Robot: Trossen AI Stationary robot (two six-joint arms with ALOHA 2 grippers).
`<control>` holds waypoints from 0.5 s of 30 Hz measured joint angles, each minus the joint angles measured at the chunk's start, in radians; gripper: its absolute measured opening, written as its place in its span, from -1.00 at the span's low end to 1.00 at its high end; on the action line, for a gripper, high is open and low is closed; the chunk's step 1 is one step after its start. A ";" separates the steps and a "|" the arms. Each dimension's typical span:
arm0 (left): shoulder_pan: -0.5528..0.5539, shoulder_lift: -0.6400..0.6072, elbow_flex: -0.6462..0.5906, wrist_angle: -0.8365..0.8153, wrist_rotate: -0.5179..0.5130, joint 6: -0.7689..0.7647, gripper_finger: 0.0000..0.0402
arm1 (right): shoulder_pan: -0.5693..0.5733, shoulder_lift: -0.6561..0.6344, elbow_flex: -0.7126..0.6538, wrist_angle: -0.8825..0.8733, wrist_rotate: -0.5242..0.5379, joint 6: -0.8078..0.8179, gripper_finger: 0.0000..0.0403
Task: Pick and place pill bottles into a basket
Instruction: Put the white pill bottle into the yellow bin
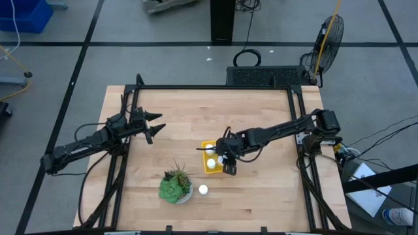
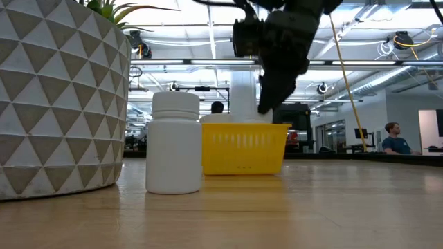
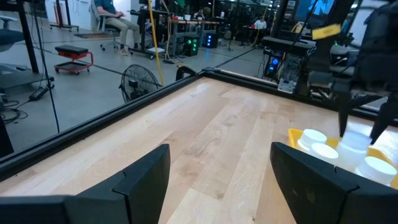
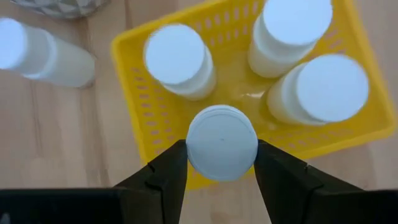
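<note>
The yellow basket (image 1: 208, 145) stands mid-table and holds three white pill bottles (image 4: 177, 59), (image 4: 292, 31), (image 4: 323, 87) upright. My right gripper (image 1: 226, 164) points down over the basket's near side and is shut on another pill bottle (image 4: 222, 142). One more pill bottle (image 1: 203, 190) stands on the table beside the potted plant and also shows in the low view (image 2: 174, 142). My left gripper (image 1: 157, 128) is open and empty over the table's left part. My right gripper pinches the pill bottle's cap (image 4: 222, 163) between its two fingers, one on each side. The fingers come from above, pointing down. The bottle is held upright in the air, cap up, its bottom at about the height of the basket's rim (image 4: 186, 180).
A green plant in a white patterned pot (image 1: 175, 186) stands near the table's front, left of the loose bottle, and fills the left of the low view (image 2: 55, 97). A black frame runs round the table. People sit in the room beyond.
</note>
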 joint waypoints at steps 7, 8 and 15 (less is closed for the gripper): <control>0.000 0.000 0.000 0.000 0.000 0.000 0.41 | -0.018 -0.003 -0.073 0.077 -0.024 0.014 -0.18; 0.000 0.000 0.000 0.000 0.000 0.000 0.41 | -0.020 -0.003 -0.076 0.082 -0.024 0.014 -0.18; 0.000 0.000 0.000 0.000 0.000 -0.001 0.41 | -0.026 -0.002 -0.079 0.112 -0.061 -0.024 -0.16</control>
